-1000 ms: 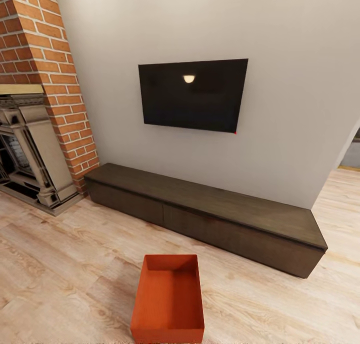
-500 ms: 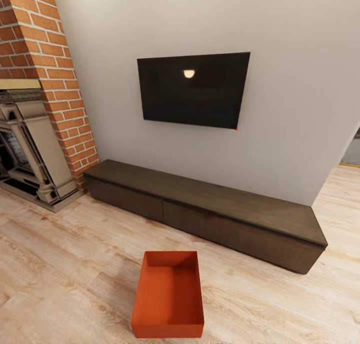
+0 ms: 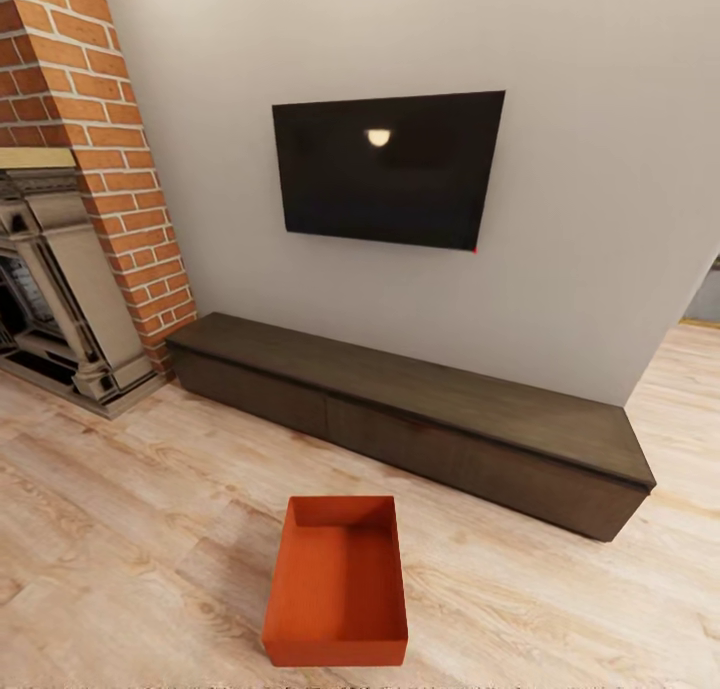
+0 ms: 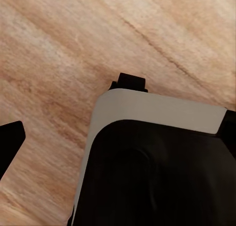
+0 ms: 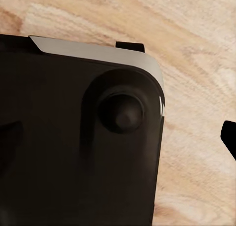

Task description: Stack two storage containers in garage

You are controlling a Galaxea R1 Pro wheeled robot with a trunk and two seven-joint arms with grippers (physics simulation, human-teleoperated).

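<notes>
Item 1 — orange-red rectangular topless plastic bin [image 3: 336, 584]: sits on the light wood plank floor [image 3: 120, 529] at 6 o'clock in my head view, upright, open side up, nothing visible inside it. It lies apart from the cabinet behind it, with bare planks on all visible sides.

Item 2: long low dark brown wooden media cabinet [image 3: 420, 409], running from 9 o'clock toward 4 o'clock along the foot of the pale grey wall [image 3: 590, 169].

Item 3: black flat wall-mounted television [image 3: 385, 169], at 12 o'clock above the cabinet, a small lamp reflection near its upper middle.

Item 4: red brick fireplace column [image 3: 95, 129] at 10 o'clock, with a grey stone-look surround [image 3: 60, 289] below it reaching the floor.

Item 5: a doorway gap [image 3: 705, 294] at 3 o'clock, past the wall's corner.

Item 6 — my left wrist camera: a black and pale grey part of my own body [image 4: 157, 157] over the wood planks, with one black finger tip [image 4: 10, 142] at the frame edge. Whether my left jaws are spread or pressed together, I cannot tell.

Item 7: my right wrist camera: a black housing with a round knob [image 5: 120, 113] over the planks. My right jaws' state I cannot tell either
</notes>
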